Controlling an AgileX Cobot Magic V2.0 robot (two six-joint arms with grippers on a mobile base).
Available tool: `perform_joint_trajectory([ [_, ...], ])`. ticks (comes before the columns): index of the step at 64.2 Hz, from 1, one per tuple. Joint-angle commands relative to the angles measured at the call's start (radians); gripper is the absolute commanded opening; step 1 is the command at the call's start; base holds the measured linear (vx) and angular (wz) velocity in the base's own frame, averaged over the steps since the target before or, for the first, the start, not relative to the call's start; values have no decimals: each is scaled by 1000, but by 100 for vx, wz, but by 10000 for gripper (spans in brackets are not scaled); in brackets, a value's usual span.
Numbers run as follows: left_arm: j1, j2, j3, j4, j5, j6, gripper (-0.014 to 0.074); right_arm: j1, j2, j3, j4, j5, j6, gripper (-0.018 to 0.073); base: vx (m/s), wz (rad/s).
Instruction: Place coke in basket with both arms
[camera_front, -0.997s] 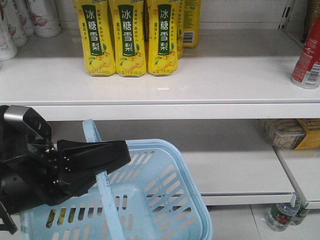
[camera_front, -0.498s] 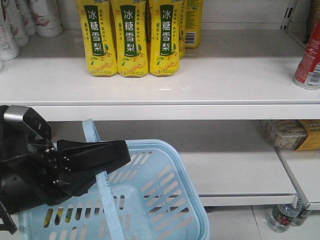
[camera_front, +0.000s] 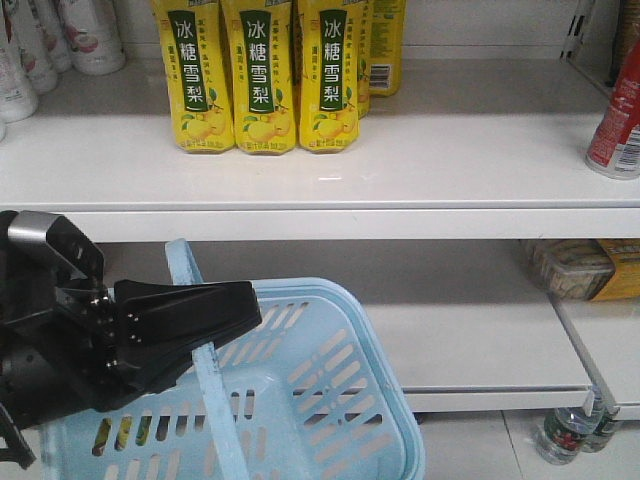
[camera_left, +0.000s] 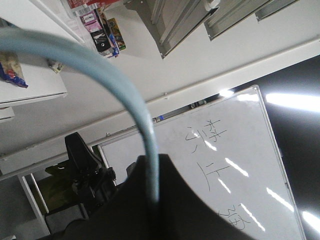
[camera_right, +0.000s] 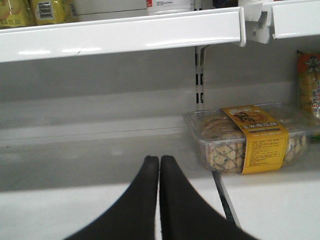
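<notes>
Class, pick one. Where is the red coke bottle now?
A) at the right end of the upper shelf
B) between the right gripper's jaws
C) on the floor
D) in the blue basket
A: the coke stands on the upper shelf at the picture's right edge, outside the basket.

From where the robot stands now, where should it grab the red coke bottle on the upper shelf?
Probably around the round body of the coke bottle, coming from the front: it stands upright on the shelf with bare space to its left. Its top is out of frame.
</notes>
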Motion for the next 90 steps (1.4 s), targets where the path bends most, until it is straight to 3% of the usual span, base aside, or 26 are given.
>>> perform_joint_trajectory([
  [1, -6, -20, -25, -76, -221, 1, -6, -6, -13, 8, -6, -70, -4, -6, 0, 0],
  [10, -6, -20, -25, -76, -221, 1, -6, -6, -13, 8, 14, -137, 15, -6, 0, 0],
  [23, -6, -20, -25, -76, -221, 1, -6, -5, -13, 8, 237, -308, 181, -6, 0, 0],
  [34, -6, -20, -25, -76, -221, 1, -6, -5, -13, 7, 362, -382, 186, -6, 0, 0],
  [49, -6, -20, -25, -76, -221, 1, -6, -5, -13, 7, 522, -382, 183, -6, 0, 0],
  [65, -6, -20, -25, -76, -221, 1, -6, -5, -13, -17, 491, -307, 182, -6, 0, 0],
  [81, -6, -20, -25, -76, -221, 1, -6, -5, -12, -152, 274, -231, 175, 26, 0, 0],
  [90, -6, -20, -25, -76, -221, 1, -6, -5, -12, -231, 172, -225, 175, 140, 0, 0],
])
